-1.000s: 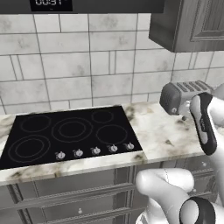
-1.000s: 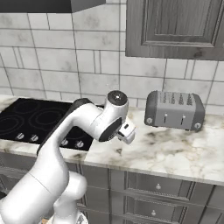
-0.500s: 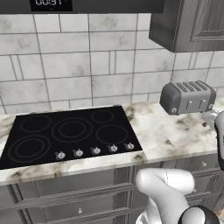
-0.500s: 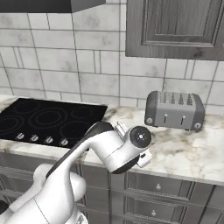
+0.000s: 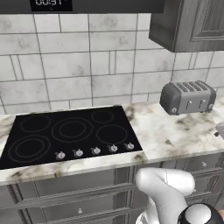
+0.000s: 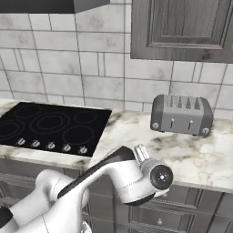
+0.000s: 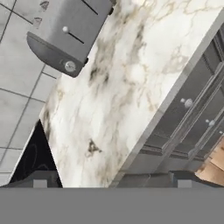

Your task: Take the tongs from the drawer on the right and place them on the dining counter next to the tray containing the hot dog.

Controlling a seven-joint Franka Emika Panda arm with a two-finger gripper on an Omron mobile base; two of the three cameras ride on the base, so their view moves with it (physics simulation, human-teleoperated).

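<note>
Change: the arm (image 6: 123, 177) has been lowered from mid-frame to lower centre, toward the drawer (image 7: 181, 109) fronts.
Jaws: open.
Tongs: presumably inside a shut drawer.
Meaning: drawer opening is judged pending.

You're seeing the cooktop (image 5: 65, 133) sliced off by the left edge in both base views, and in the hand view just a dark corner of it survives. The toaster (image 7: 68, 30) runs off the top of the hand view. Your gripper (image 7: 109, 179) shows two grey tips poking up at the bottom; they're parted. The upper cabinet (image 6: 182, 27) is cropped at the top.
</note>
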